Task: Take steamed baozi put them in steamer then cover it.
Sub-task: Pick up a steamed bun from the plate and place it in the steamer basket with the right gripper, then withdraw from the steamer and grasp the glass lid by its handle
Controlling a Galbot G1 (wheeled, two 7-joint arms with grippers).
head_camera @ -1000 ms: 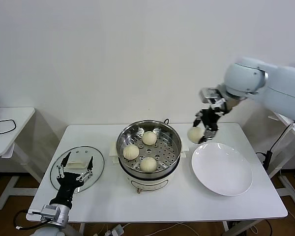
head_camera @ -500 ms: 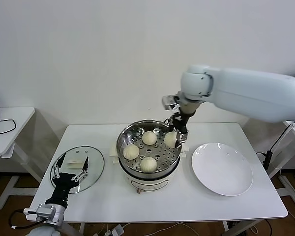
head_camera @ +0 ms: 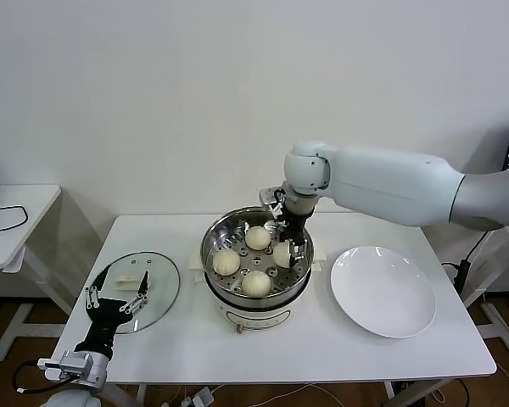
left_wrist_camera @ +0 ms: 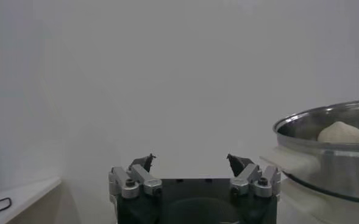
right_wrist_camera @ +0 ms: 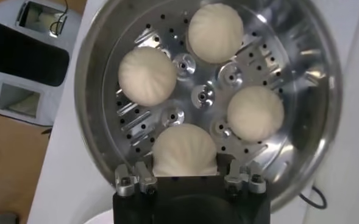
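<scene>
Four round, smooth cream-white steamed baozi with pinched tops lay inside the wide, shiny stainless-steel steamer (head_camera: 256, 252), on its perforated steel tray: one at the back (head_camera: 256, 237), one on the robot's left side (head_camera: 226, 261), one at the front (head_camera: 256, 283), and a fourth on the right side (head_camera: 282, 253). That fourth bun (right_wrist_camera: 184, 150) sat clamped between the fingers of the right gripper (head_camera: 287, 246), which reached down inside the pot's rim. The steamer stood on its cream-white electric base at the middle of the white rectangular table (head_camera: 322, 356). A flat, round white plate (head_camera: 383, 291) lay bare just to the right of the steamer. On the table's left side rested a round glass lid (head_camera: 157, 292), and the left gripper (head_camera: 116, 298) hovered over its near edge with its fingers spread apart.
</scene>
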